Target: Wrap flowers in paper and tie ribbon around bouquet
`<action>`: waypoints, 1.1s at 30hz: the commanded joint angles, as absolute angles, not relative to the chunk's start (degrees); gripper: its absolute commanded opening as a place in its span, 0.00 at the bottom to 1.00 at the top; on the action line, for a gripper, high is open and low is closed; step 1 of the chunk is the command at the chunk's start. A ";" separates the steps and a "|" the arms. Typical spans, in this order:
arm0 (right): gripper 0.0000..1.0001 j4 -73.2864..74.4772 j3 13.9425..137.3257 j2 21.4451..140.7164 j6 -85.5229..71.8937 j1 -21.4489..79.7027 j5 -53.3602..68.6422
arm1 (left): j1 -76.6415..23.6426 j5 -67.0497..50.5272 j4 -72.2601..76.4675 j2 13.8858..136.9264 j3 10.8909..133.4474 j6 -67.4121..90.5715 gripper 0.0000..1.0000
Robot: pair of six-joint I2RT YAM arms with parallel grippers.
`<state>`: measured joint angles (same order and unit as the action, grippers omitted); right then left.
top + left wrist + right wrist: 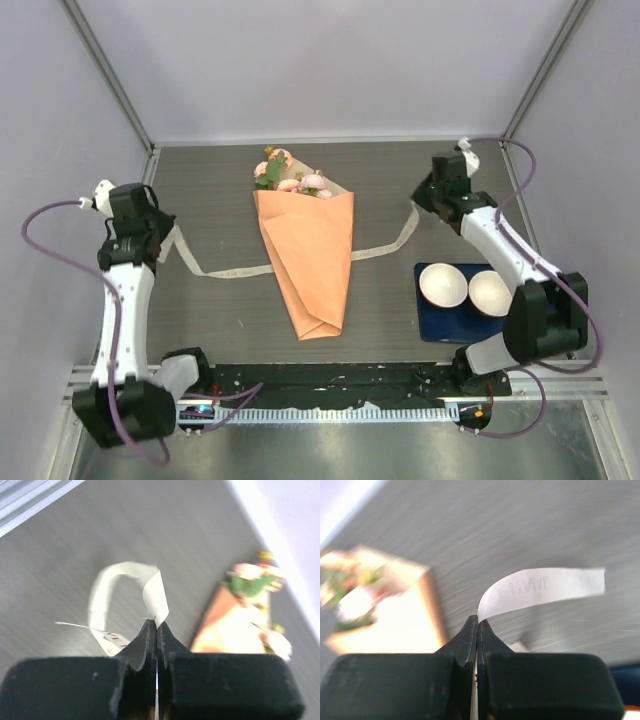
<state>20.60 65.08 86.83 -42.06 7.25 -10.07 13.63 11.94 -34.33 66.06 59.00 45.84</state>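
The bouquet [310,260] lies in the middle of the table: a tapered cone of orange paper [318,290] with its point toward me and the pink flowers [290,180] at its far, wide end. The cream ribbon [230,270] passes under the cone and comes out on both sides. My left gripper [166,237] is shut on the ribbon's left end [155,597], which curls up from the closed tips [156,624]. My right gripper [420,202] is shut on the right end [545,587], just above its tips [478,620]. Both wrist views show the bouquet blurred [235,630] [385,615].
Two white bowls [443,285] [490,293] stand side by side on a dark blue mat [435,327] at the near right, under the right arm. Grey walls close in the table on three sides, and a metal rail [330,410] runs along the near edge.
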 commanded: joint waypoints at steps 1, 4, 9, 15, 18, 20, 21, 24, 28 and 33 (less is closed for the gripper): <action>0.01 8.89 65.31 76.04 -35.53 23.94 -8.79 | 7.13 9.95 -33.93 51.89 55.91 43.41 0.00; 0.01 1.51 64.69 76.02 -33.58 33.45 -7.56 | 3.88 3.35 -33.40 47.57 53.97 45.87 0.00; 0.00 -5.44 69.16 85.59 -34.10 41.12 1.65 | -2.71 4.30 -36.03 40.27 52.12 45.44 0.00; 0.00 -12.04 76.98 100.06 -31.56 50.87 8.58 | -2.99 5.10 -40.96 33.85 47.91 45.52 0.00; 0.01 -10.91 84.00 109.46 -30.59 53.69 13.25 | -2.90 1.42 -40.70 30.17 45.10 45.88 0.00; 0.01 -7.32 91.12 114.76 -30.93 54.31 14.58 | -2.90 0.27 -40.95 28.05 43.42 45.88 0.00; 0.02 -5.99 93.67 117.22 -30.76 54.84 15.37 | -2.90 0.18 -41.13 26.04 42.98 45.88 0.00; 0.09 2.80 104.74 126.37 -29.80 55.28 15.37 | -2.90 -3.86 -42.80 23.39 42.10 45.70 0.00; 0.33 6.14 111.07 130.78 -28.83 55.28 13.89 | -2.90 -12.55 -40.70 23.02 41.39 46.49 0.00; 0.62 15.89 111.71 124.12 -26.55 53.97 9.32 | -2.99 -23.09 -37.54 26.89 42.36 47.36 0.00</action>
